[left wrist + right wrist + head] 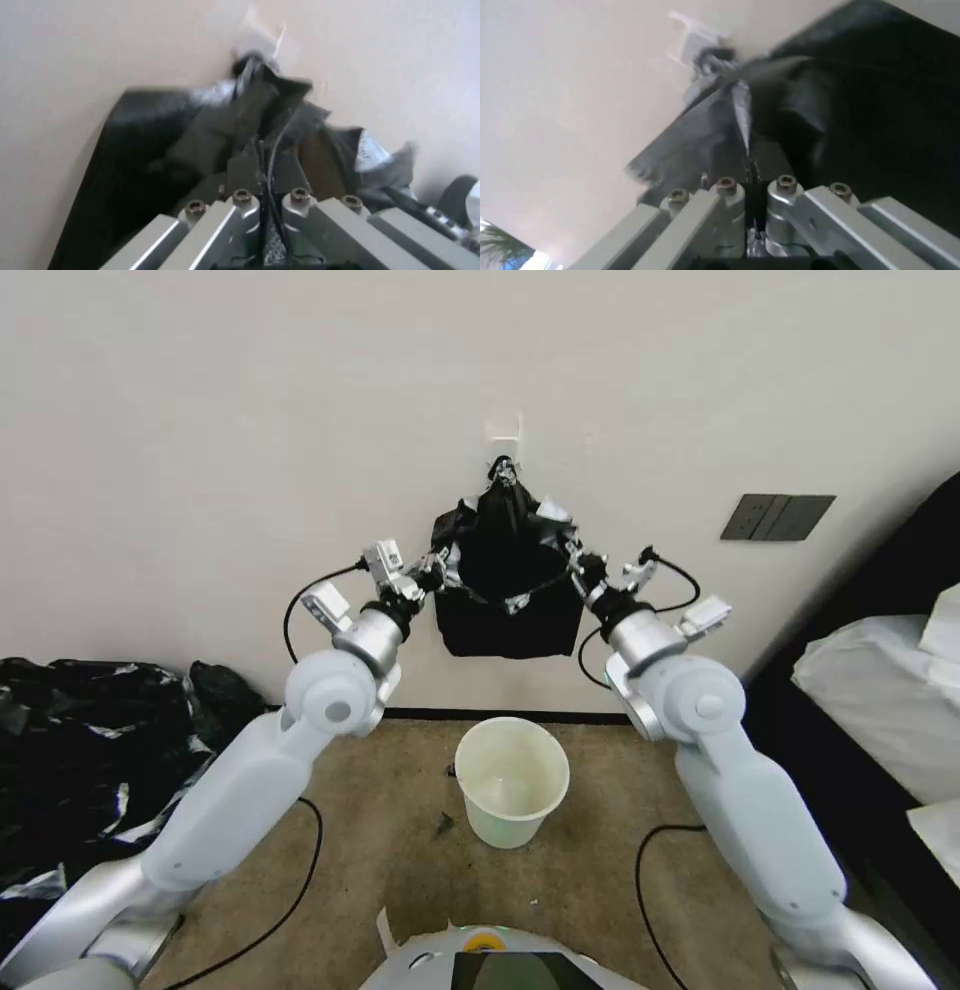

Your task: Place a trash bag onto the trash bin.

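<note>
Your trash bag (pixel 508 570) hangs against the wall (pixel 200 420) from a small white hook (pixel 504 430), its top bunched at a metal clip (pixel 503 473) and its front layer pulled outward into a sagging mouth, with the flat stack of bags (pixel 510 635) hanging behind it. Your left gripper (pixel 437 567) has the bag's left edge, and in the left wrist view its jaws sit pressed together with a thin fold of black plastic pinched between them. Your right gripper (pixel 578 565) has the opposite edge, and the right wrist view shows its jaws likewise closed on a strip of the film. Both arms reach up and inward from either side, holding the two edges apart at about the same height. Directly below, well apart from the bag, your trash bin (pixel 511 780) stands upright on the brown carpet (pixel 380 830) close to the wall, open and unlined. A heap of black plastic (pixel 85 750) lies on the floor off to your left, and pale bags (pixel 880 690) sit to your right.
</note>
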You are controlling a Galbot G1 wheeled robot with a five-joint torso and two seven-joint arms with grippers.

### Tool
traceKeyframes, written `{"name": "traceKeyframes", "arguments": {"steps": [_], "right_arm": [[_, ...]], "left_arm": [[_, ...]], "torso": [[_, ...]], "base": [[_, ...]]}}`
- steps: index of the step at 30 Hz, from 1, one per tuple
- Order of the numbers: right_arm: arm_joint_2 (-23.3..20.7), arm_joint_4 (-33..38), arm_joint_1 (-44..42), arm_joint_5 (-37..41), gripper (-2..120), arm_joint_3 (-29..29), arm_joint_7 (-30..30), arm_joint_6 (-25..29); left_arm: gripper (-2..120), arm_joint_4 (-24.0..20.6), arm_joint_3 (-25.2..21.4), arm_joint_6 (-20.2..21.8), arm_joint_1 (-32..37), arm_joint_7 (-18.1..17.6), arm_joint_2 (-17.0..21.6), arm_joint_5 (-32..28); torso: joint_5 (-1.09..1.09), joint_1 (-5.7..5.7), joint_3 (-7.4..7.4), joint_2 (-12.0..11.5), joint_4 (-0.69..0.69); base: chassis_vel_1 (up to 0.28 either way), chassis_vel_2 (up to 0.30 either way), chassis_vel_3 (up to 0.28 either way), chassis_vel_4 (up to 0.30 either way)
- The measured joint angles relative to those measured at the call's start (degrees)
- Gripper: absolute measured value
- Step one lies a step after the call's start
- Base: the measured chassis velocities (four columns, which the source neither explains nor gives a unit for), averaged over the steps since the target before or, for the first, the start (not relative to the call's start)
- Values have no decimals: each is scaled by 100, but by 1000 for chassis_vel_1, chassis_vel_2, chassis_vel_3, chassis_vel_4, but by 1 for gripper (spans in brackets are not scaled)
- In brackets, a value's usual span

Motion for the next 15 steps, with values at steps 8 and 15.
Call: {"name": "traceKeyframes", "arguments": {"steps": [8, 15], "right_arm": [[-157, 641, -916, 42, 0, 355, 30, -51], [-246, 1249, -1760, 255, 0, 874, 27, -100]], "left_arm": [[0, -741, -377, 31, 1055, 33, 285, 103], [0, -1360, -788, -31, 1962, 155, 549, 291]], "torso": [[-1, 0, -1, 0, 0], [1, 0, -1, 0, 1]], "base": [[0, 0, 0, 0], [0, 0, 0, 0]]}}
